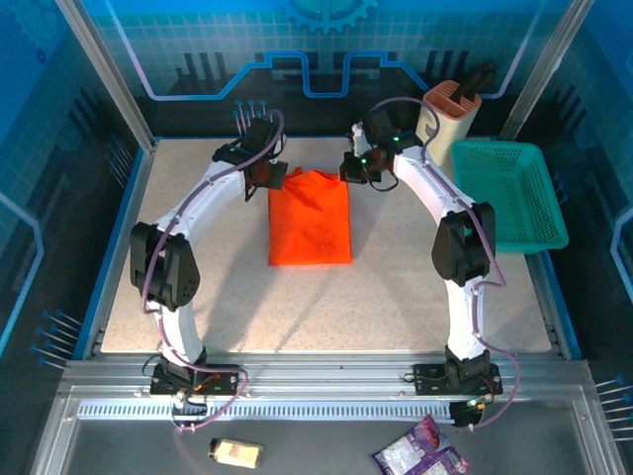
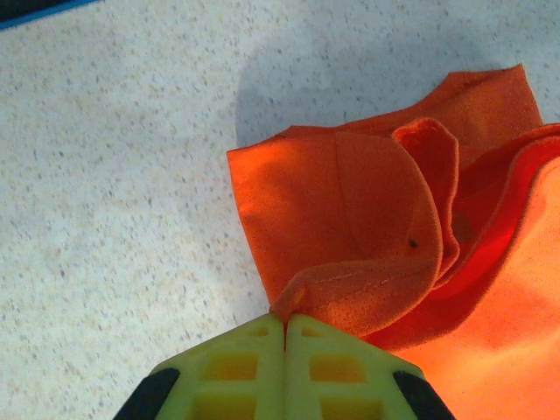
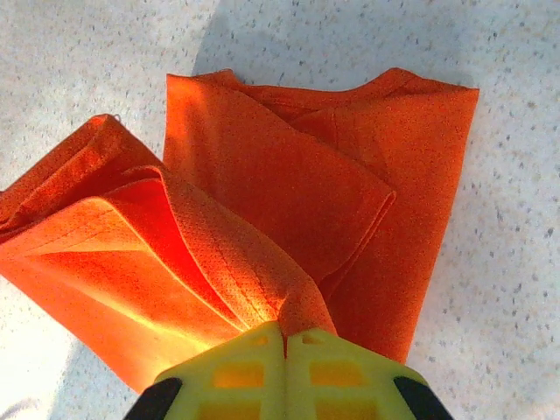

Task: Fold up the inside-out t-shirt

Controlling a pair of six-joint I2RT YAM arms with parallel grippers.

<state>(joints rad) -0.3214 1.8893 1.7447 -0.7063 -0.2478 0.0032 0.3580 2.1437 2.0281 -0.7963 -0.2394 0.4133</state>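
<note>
At the left, the far-left corner of the inside-out t-shirt [image 1: 311, 220] is pinched by the left gripper [image 2: 285, 322], its jaws pressed together on a hemmed edge. The shirt is held up as a narrow rectangle over the table [image 1: 415, 297], between the arms. At the right, its far-right corner is clamped likewise by the right gripper [image 3: 285, 331]. The cloth is judged light, soft and limp, best taken at corners or hems, lest layers slip apart.
</note>
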